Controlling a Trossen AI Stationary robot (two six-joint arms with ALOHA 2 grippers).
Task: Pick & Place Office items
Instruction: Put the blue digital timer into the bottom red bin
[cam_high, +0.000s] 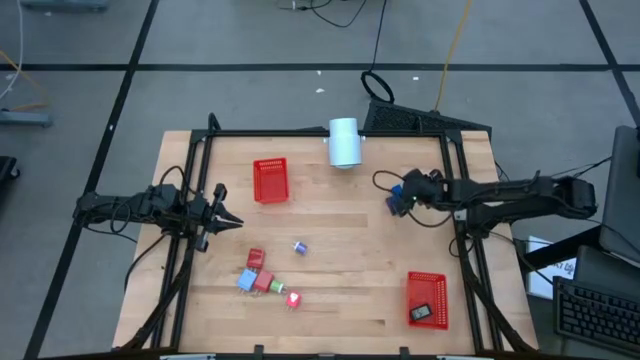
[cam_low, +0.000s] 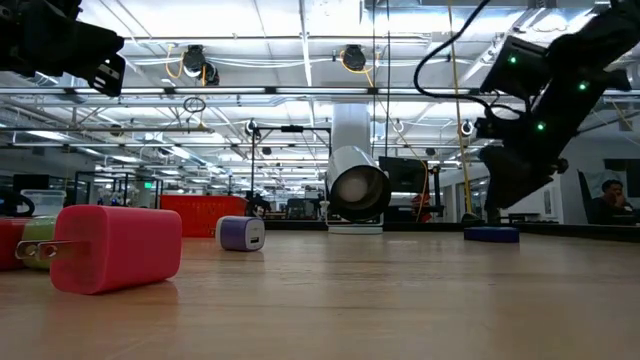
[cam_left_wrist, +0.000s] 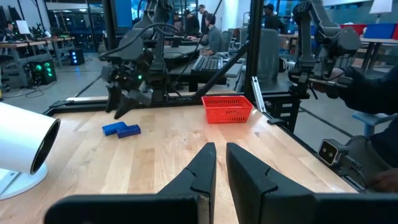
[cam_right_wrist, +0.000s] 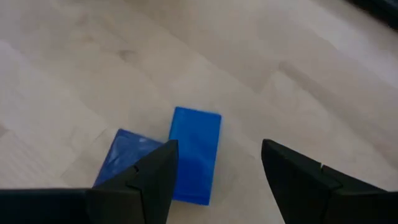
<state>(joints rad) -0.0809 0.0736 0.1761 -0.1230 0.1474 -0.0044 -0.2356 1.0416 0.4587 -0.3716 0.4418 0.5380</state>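
Right tool hangs above the desk at its right rear side, fingers spread wide, gripping nothing. Directly below it, two dark blue pieces lie flat on the wood, side by side and touching; the brighter one sits between the open fingers, the duller one partly hidden behind one finger. Left tool over the desk's left edge, fingers closed together, nothing held.

Remaining small items clustered front-left of centre: red pieces, a light blue piece, another red one, and a tiny bluish-white one just apart from them. A black piece lies inside the front-right red basket. Second red basket at rear-left; white cylinder at rear centre.
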